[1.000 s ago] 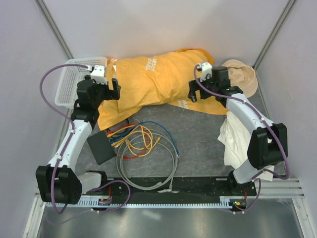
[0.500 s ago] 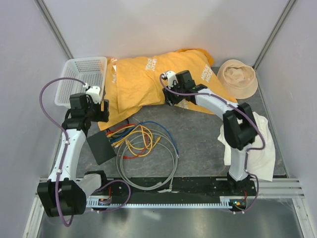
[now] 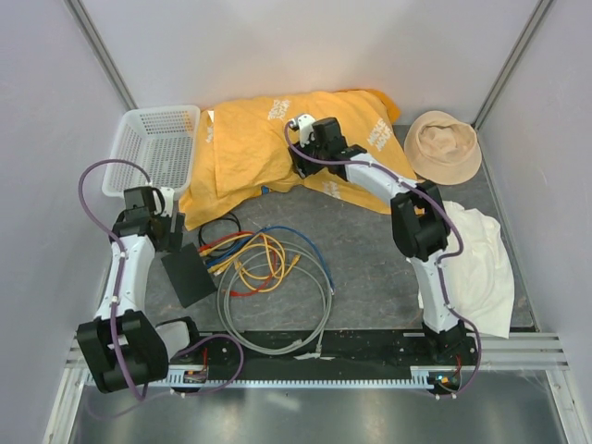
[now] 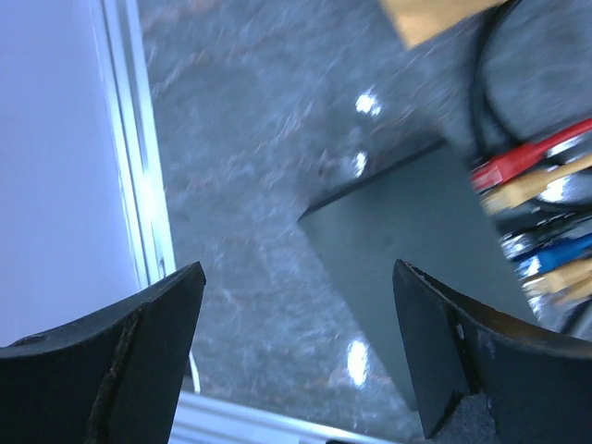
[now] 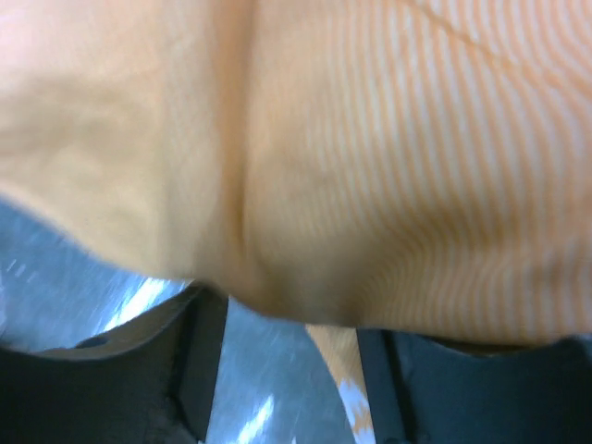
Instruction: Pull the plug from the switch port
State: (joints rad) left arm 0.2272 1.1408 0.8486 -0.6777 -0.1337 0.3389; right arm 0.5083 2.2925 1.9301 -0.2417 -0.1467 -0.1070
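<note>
The switch (image 3: 190,275) is a flat black box lying left of centre; it also fills the right of the left wrist view (image 4: 416,240). Red (image 4: 518,165), yellow and blue (image 4: 555,254) plugs sit in its ports, where the coloured cables (image 3: 250,254) meet its edge. My left gripper (image 3: 168,229) hovers just left of the switch, open, nothing between its fingers (image 4: 139,361). My right gripper (image 3: 298,165) is far back on the yellow cloth (image 3: 250,148). Its fingers (image 5: 199,361) stand apart, and a fold of cloth (image 5: 370,185) hides the tips.
A white basket (image 3: 153,148) stands at the back left. A beige hat (image 3: 444,148) lies back right and a white cloth (image 3: 481,268) at the right. A grey cable coil (image 3: 277,310) lies to the right of the switch. The side wall rail (image 4: 139,185) runs close on the left.
My left gripper came down off the cloth to beside the switch. My right gripper swept left across the cloth and its jaws narrowed. The yellow cloth shifted back, baring more cable.
</note>
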